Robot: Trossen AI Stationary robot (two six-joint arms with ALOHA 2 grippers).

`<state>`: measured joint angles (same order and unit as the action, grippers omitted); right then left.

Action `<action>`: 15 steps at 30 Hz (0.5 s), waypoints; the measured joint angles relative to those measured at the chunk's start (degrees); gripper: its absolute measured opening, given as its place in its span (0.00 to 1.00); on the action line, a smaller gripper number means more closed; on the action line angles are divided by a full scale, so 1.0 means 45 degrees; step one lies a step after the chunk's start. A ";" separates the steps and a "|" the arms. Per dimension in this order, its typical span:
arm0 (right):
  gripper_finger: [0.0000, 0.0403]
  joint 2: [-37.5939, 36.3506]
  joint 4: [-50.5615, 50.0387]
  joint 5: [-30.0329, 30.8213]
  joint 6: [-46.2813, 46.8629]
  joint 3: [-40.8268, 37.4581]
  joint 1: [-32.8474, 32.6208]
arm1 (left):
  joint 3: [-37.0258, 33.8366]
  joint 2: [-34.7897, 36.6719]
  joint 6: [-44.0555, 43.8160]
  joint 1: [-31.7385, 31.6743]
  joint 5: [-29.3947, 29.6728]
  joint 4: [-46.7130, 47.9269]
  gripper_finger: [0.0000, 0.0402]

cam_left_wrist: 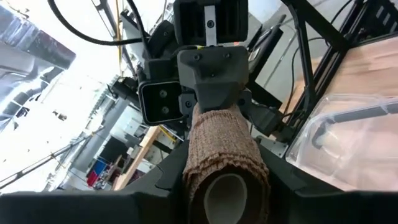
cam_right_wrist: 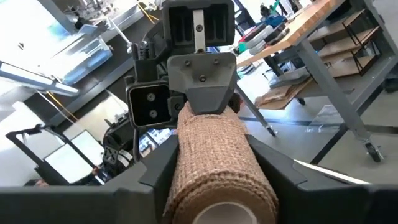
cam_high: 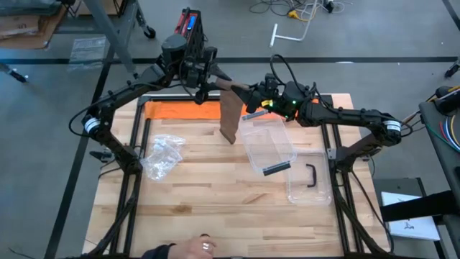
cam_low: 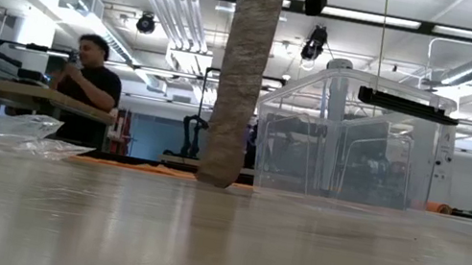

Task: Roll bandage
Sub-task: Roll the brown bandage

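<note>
High view: a person's hand [cam_high: 204, 247] at the table's [cam_high: 237, 208] near edge; beyond, both grippers meet, brown bandage [cam_high: 231, 115] hanging between them.

Wrist views: left gripper [cam_left_wrist: 227, 186] and right gripper [cam_right_wrist: 214, 180] each clamp the roll's ends.

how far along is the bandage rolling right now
Partly done: a rolled core of bandage sits between the left gripper and right gripper, raised over the table. In hand: both grip the roll. Left: a long tail hangs down to the tabletop, unrolled.
</note>
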<state>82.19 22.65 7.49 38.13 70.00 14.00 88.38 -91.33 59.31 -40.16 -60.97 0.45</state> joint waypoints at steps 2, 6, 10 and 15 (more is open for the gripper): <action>0.34 0.0000 0.0000 0.0000 -0.0336 0.0000 0.0000 | 0.0000 -0.0005 -0.0354 -0.0005 0.0018 0.0002 0.34; 0.31 0.0000 0.0062 -0.0090 -0.1555 0.0000 -0.0005 | -0.0001 0.0010 -0.2960 -0.0022 0.0115 0.0029 0.42; 0.31 0.0000 0.0092 -0.0098 -0.2761 0.0000 -0.0019 | -0.0015 0.0010 -0.6772 -0.0194 0.0091 0.0057 0.52; 0.30 0.0005 0.0102 -0.0148 -0.4294 0.0005 -0.0029 | -0.0024 -0.0030 -1.0582 -0.0174 -0.0668 0.0118 0.63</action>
<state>82.21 23.11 6.82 18.80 70.02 13.87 88.27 -91.46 11.69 -40.95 -63.98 0.98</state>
